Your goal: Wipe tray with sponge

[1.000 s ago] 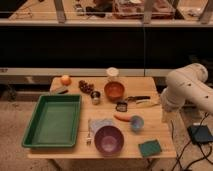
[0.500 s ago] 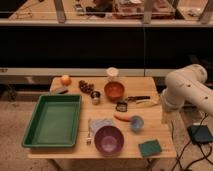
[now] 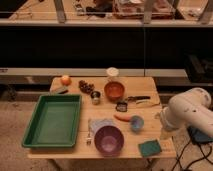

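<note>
gripper [image 3: 164,129]: at the table [image 3: 145,85] edge, 3 o'clock; grip state, cannot tell.
sponge [image 3: 150,147]: 5 o'clock; best taken squarely from above.
tray [image 3: 52,121]: 9 o'clock, unwiped.

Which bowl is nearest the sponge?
The purple bowl, at the front edge beside the sponge; the orange bowl sits farther back. The end effector is at the table's right edge.

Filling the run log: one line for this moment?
phase: pre-grasp | gripper: right edge of table, near sponge | sponge: front-right corner, untouched | tray: left, empty
</note>
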Controlling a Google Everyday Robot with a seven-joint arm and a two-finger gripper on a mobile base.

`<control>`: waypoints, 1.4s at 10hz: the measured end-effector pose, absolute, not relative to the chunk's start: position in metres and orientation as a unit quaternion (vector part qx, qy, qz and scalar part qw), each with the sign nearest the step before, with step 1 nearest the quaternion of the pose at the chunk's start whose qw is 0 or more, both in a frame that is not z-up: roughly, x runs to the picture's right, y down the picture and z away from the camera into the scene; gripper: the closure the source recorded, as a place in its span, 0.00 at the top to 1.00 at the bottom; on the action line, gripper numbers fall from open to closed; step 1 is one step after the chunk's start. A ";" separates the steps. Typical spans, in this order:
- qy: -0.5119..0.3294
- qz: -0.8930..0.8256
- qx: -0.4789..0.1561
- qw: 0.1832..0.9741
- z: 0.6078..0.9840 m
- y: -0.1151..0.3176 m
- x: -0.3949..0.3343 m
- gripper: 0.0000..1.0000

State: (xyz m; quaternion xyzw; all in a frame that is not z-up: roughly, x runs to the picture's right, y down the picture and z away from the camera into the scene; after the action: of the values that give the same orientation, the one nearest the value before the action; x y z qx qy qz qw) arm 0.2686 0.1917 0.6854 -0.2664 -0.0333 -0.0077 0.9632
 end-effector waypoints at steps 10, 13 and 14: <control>-0.102 -0.069 -0.311 0.942 0.720 0.299 0.253 0.80; -0.094 -0.089 -0.325 0.937 0.725 0.304 0.248 0.80; -0.094 -0.092 -0.327 0.936 0.728 0.308 0.248 0.80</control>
State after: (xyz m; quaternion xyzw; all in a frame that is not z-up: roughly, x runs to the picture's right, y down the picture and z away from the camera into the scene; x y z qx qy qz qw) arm 0.2477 0.3078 0.7281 -0.3272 -0.0943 -0.0921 0.9357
